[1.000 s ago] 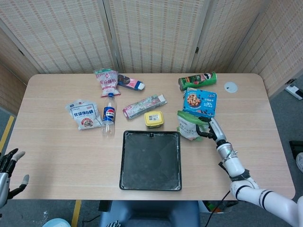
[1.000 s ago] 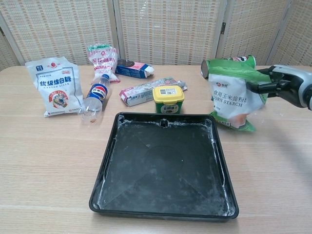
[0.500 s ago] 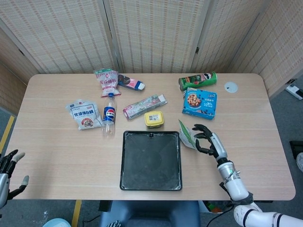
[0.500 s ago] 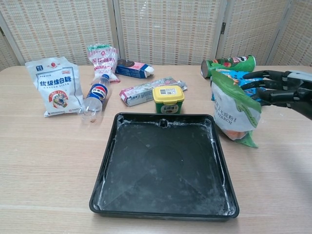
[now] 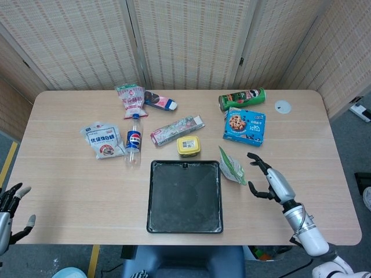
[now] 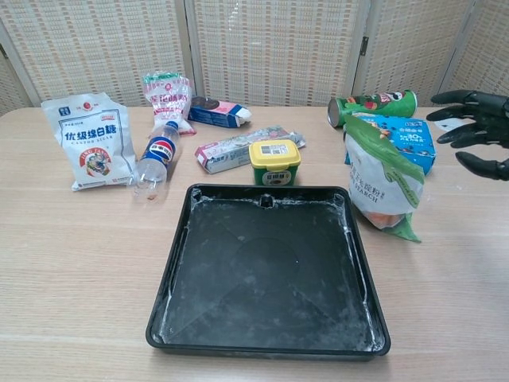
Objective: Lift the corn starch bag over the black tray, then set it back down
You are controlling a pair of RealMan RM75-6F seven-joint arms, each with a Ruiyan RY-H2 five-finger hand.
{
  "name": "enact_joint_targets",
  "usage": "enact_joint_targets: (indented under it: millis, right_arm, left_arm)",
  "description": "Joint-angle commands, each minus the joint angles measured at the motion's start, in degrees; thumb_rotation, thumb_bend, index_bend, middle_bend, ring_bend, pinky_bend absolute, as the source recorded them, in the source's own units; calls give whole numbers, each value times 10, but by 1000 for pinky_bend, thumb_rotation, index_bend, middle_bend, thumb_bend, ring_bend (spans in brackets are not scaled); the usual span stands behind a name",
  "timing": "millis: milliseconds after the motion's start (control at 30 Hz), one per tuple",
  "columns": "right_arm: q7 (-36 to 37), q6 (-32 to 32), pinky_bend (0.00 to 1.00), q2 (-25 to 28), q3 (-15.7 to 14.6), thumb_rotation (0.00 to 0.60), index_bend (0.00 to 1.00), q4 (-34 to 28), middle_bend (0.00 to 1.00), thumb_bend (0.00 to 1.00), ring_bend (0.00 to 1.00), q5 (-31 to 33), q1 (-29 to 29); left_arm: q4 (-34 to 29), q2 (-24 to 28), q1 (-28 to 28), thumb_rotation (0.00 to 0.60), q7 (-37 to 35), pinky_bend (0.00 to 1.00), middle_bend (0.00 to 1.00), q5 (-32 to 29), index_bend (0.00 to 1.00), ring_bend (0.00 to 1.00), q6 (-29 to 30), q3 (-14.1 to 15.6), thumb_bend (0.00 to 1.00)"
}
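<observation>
While the starch bag (image 5: 232, 165) stands on the counter (image 5: 69, 185) at the black tray's (image 5: 185, 197) three o'clock, the right hand (image 5: 271, 182) hovers beside it, fingers spread, holding nothing. At eight o'clock, the left hand (image 5: 8, 207) is open too.

The wooden counter (image 5: 69, 185) carries a black tray (image 5: 185, 196); a starch bag (image 5: 232, 165) stands beside its right edge, a yellow tub (image 5: 188, 146) behind it.

Bright, even overhead light; soft faint shadows on the table (image 5: 69, 185); both views sharp, no glare or blur.
</observation>
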Motion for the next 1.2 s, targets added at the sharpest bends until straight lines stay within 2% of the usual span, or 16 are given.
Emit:
enact_joint_targets:
  millis: [33, 233, 367, 600, 800, 1000, 1200]
  right_arm:
    - [-48, -38, 115, 23, -3, 600, 0, 39, 142, 322, 186, -5, 30]
    - [-94, -100, 116, -1, 1, 600, 0, 114, 124, 218, 159, 15, 77]
    - [-99, -149, 116, -31, -3, 600, 0, 178, 107, 207, 147, 17, 112]
    - [-66, -193, 116, -103, -16, 600, 0, 278, 105, 207, 145, -8, 159]
    - [-23, -197, 116, -162, -20, 600, 1, 345, 129, 207, 166, -16, 178]
    - [21, -183, 116, -210, -19, 600, 95, 405, 197, 207, 202, -21, 188]
    - [50, -163, 101, -234, -27, 600, 237, 430, 268, 207, 208, -29, 187]
  left_arm:
    - [-2, 1, 0, 600, 3, 22, 128, 0, 198, 160, 0, 0, 438]
    - [-10, 5, 2, 600, 9, 22, 128, 3, 199, 160, 3, 1, 438]
    - [-15, 8, 3, 600, 12, 22, 128, 4, 210, 160, 3, 3, 438]
    - [-23, 11, 6, 600, 17, 22, 128, 7, 210, 160, 6, 6, 438]
    - [-28, 14, 8, 600, 22, 22, 128, 8, 209, 159, 7, 7, 438]
    - [-32, 16, 9, 600, 25, 22, 128, 9, 209, 159, 7, 7, 438]
    - [-32, 17, 10, 600, 25, 23, 128, 8, 201, 159, 6, 8, 438]
